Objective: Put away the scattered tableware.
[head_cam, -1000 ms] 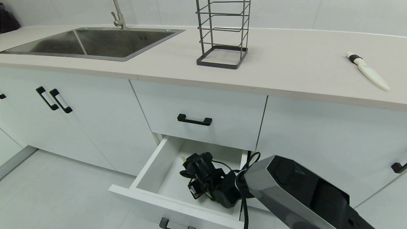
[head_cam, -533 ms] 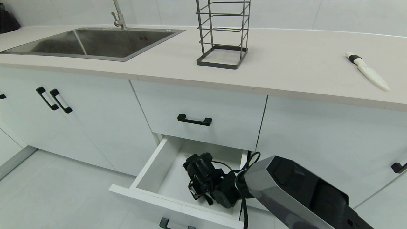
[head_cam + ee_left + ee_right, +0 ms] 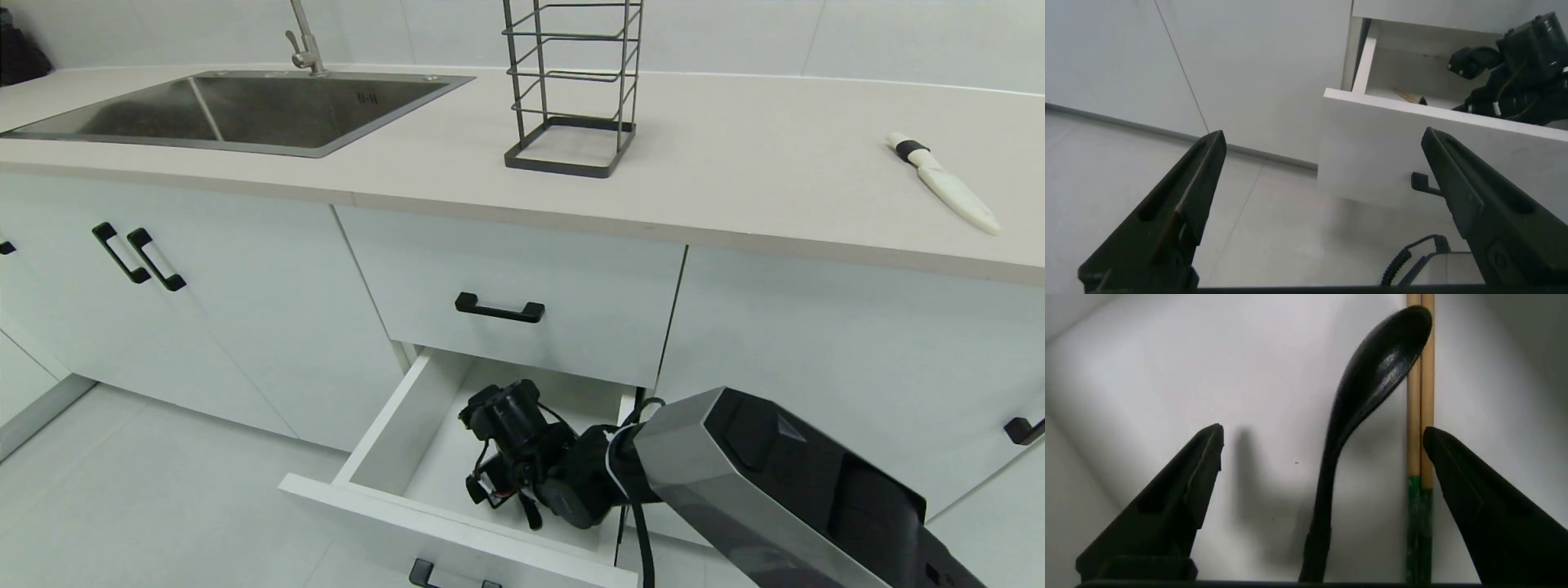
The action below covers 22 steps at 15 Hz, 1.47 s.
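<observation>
Our left hand hangs low over the floor beside the white cabinets. Its two fingers are spread wide with nothing between them. Ahead of it and well apart stands the pulled-out drawer, seen here from outside, front panel first.

Our right hand is inside that drawer. In the head view the right arm slants down from the lower right, and the wrist is bent so that the hand points at the drawer's floor, within its walls. There the hand's dark bulk sits over whatever lies beneath it.

The right wrist view supplies that part. Directly under the hand, between its widely parted fingers, a black spoon lies flat on the white drawer floor. A pair of chopsticks lies just beside the spoon's bowl, close to one finger. The hand grips neither, and we cannot tell whether spoon and chopsticks touch.

On the tabletop a sink sits above and to the left of the right hand, and a wire rack stands above the hand. A cream knife lies above and well to its right.
</observation>
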Tool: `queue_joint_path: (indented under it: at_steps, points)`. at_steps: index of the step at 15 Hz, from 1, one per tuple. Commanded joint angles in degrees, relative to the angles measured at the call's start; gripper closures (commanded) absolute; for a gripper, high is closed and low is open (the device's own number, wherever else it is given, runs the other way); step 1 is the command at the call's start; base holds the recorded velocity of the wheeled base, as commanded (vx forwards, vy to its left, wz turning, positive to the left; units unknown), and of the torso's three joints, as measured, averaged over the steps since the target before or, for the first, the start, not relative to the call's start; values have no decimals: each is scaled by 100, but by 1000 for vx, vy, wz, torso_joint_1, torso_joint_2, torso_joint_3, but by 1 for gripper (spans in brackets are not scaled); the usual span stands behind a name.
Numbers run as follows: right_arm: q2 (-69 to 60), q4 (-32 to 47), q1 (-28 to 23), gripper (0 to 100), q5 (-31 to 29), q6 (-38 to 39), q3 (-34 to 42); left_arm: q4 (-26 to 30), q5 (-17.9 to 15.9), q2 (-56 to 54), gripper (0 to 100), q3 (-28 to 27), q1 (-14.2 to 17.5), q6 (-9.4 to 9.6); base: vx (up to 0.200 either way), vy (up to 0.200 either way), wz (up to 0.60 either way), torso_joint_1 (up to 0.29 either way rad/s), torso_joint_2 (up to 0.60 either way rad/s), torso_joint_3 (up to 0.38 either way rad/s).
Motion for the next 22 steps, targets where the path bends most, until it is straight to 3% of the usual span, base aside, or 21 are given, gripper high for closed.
queue_joint_path:
  at_steps: [1, 6, 10, 17, 19, 22]
  points:
    - [-396, -19, 93, 0, 1, -1, 37, -9, 1, 0, 0, 1, 0, -2, 0, 0, 0, 0, 0, 0]
    - [-914, -169, 233, 0, 10, -62, 177, -9, 1, 0, 0, 1, 0, -2, 0, 0, 0, 0, 0, 0]
    - [-1442, -635, 365, 0, 45, -220, 784, -9, 1, 0, 0, 1, 0, -2, 0, 0, 0, 0, 0, 0]
    - [-2382, -1786, 594, 0, 642, -537, 2586, 0, 1, 0, 0, 1, 0, -2, 0, 0, 0, 0, 0, 0]
    - [-2716, -2647, 875, 0, 801, -537, 3456, -9, 1, 0, 0, 1, 0, -2, 0, 0, 0, 0, 0, 0]
    - [-3103, -3184, 1024, 0, 809, -519, 4396, -9, 1, 0, 0, 1, 0, -2, 0, 0, 0, 0, 0, 0]
